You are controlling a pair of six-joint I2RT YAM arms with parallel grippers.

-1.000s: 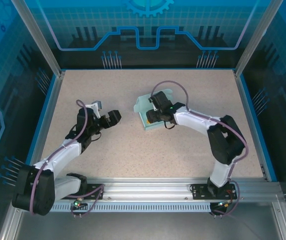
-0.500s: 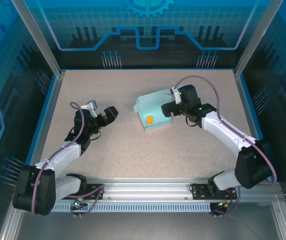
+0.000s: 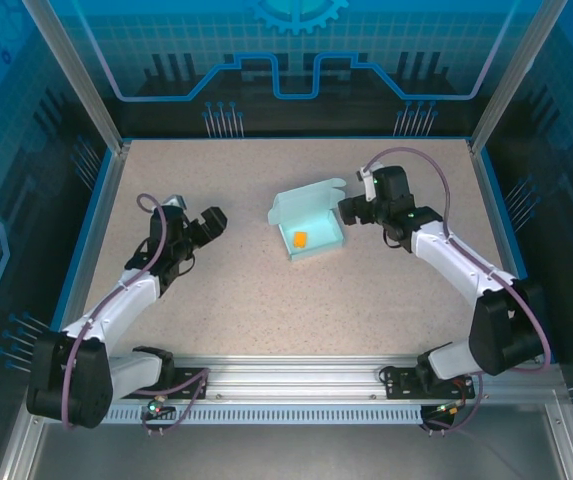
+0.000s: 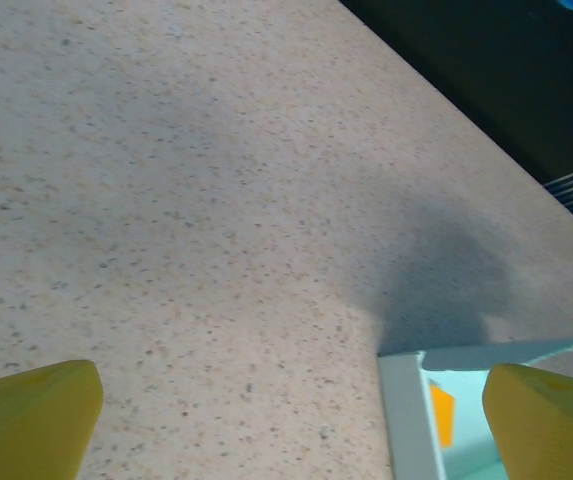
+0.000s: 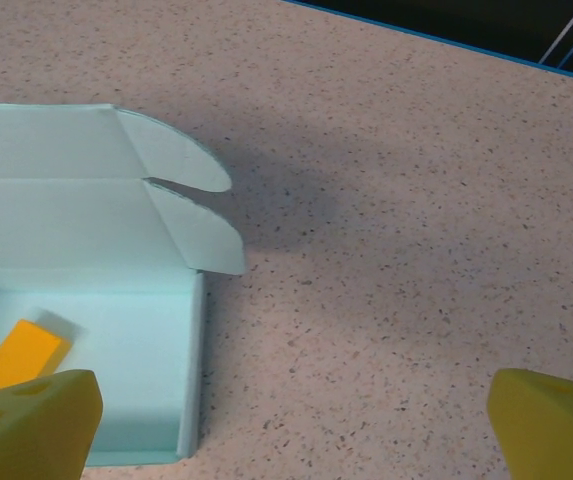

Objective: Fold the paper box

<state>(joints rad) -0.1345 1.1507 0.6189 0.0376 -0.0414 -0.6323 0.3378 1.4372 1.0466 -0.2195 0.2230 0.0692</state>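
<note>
Tabletop (image 3: 266, 295): paper box (image 3: 322, 227) between left tool (image 3: 211, 222), right tool (image 3: 349, 210).

Overhead view: bright, even light from above on table (image 3: 266, 300), speckle sharp. Soft short shadows under arms (image 3: 446, 252). Enclosure walls (image 3: 26, 150) around it dim, deep blue. Frame posts (image 3: 71, 70) splay outward toward picture edges, wide-angle stretch.

Left wrist view: broad soft grey shadow on table beside paper box (image 4: 406, 415) corner. Beyond table's far edge, black. Left fingers (image 4: 26, 420) blurred yellow wedges.

Right wrist view: diffuse shadow beyond box flaps, card evenly lit. Right fingers (image 5: 556, 430) out of focus.
</note>
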